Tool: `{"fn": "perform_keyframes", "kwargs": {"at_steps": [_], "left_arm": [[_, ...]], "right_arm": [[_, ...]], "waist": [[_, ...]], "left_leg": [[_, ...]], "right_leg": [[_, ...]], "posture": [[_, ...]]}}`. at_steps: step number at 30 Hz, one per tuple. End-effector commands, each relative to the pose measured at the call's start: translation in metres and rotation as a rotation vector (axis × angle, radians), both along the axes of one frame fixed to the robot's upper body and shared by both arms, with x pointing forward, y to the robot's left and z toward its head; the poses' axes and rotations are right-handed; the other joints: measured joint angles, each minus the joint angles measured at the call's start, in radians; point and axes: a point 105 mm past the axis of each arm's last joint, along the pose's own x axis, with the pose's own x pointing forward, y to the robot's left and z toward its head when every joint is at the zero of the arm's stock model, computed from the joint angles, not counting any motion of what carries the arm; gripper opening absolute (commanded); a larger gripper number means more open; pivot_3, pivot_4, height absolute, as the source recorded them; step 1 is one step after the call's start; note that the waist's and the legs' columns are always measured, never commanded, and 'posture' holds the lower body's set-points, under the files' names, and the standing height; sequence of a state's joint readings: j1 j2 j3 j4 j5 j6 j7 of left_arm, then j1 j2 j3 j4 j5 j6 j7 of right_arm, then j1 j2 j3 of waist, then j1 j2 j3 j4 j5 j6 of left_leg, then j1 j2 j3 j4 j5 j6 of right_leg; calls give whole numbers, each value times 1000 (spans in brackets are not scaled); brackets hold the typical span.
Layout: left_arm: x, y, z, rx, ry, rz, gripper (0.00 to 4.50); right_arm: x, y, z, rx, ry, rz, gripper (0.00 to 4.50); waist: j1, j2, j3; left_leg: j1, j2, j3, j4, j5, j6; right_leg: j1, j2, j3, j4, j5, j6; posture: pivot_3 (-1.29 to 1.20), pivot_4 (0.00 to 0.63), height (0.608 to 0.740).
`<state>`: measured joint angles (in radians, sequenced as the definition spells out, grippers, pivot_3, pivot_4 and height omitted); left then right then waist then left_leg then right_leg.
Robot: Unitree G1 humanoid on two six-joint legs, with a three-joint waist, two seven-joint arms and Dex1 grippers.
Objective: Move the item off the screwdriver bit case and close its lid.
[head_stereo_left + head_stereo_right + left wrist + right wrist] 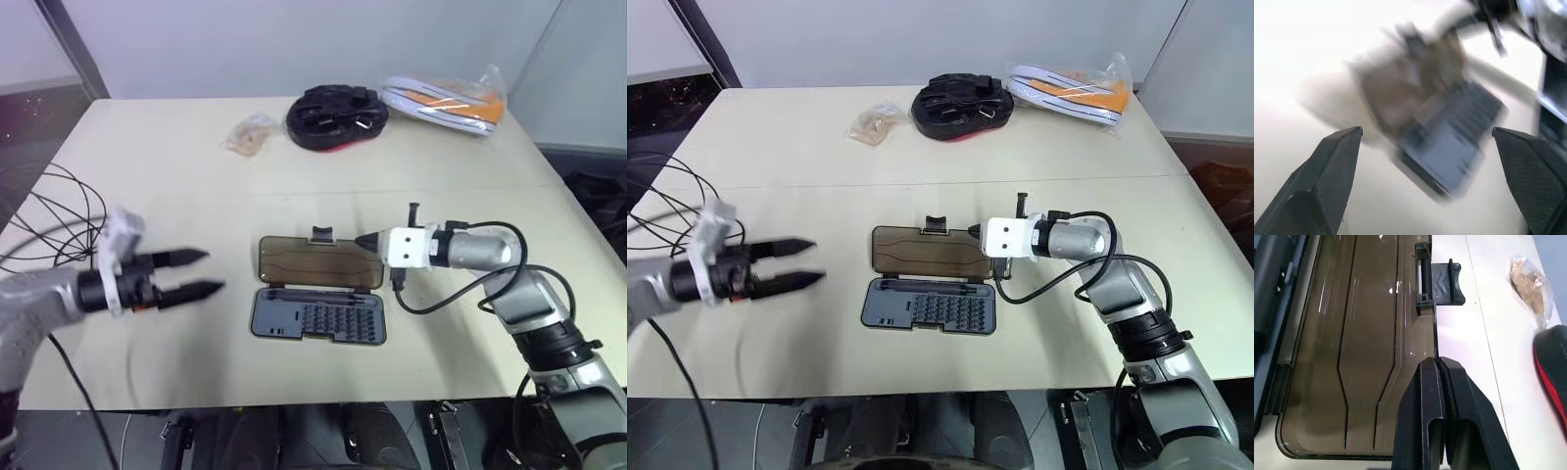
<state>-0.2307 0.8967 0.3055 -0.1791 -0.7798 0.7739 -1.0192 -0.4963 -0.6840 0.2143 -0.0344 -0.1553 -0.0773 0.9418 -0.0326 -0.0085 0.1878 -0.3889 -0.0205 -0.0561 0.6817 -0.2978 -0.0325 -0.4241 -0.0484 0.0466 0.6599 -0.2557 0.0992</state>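
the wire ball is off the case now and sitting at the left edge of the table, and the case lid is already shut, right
Not quite. The lid is not shut: it lies open, flat on the table behind the screwdriver bit case, as the left eye view shows. The rest holds: the wire ball is off the case, at the table's left edge.

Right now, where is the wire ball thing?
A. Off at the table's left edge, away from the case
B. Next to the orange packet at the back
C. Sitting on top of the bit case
A: the wire ball lies by the table's left edge behind the left gripper, while the bit case sits bare with its lid laid open.
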Motion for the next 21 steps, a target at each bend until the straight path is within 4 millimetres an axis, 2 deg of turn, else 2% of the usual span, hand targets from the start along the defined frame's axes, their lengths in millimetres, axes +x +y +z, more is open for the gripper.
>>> {"fn": "perform_keyframes", "kwargs": {"at_steps": [1,2,7,10,14,21], "left_arm": [[34,-5,-12,80,-84,47,3170],[41,-11,-15,91,-97,35,2540],[71,-34,-36,164,-150,8,27],[87,-41,-48,230,-165,21,27],[102,-52,-50,229,-181,21,27],[92,-87,-53,124,-131,-155,27]], "right_arm": [[-5,5,15,16,-63,36,0],[-5,5,15,15,-65,36,0],[-5,6,20,21,-76,35,0],[-6,7,21,20,-83,39,0],[-8,8,21,14,-87,44,0],[-9,9,25,20,-100,35,0]], "waist": [[3,0,0],[7,0,0],[12,0,0],[14,0,0],[18,-1,0],[16,-1,0]], "left_leg": [[0,0,0,0,0,0],[0,-1,0,0,0,0],[-1,-1,1,0,0,0],[-2,-1,1,0,0,0],[-2,-1,1,0,0,0],[-2,-1,1,0,0,0]], "right_leg": [[0,0,0,0,0,0],[0,0,0,0,0,0],[-1,2,0,-1,0,0],[-2,2,0,-1,0,0],[-2,2,0,-1,0,0],[-2,2,0,-2,0,0]], "posture": [[0,150,740],[0,150,740],[0,150,740],[0,150,740],[0,150,740],[0,150,740]]}}
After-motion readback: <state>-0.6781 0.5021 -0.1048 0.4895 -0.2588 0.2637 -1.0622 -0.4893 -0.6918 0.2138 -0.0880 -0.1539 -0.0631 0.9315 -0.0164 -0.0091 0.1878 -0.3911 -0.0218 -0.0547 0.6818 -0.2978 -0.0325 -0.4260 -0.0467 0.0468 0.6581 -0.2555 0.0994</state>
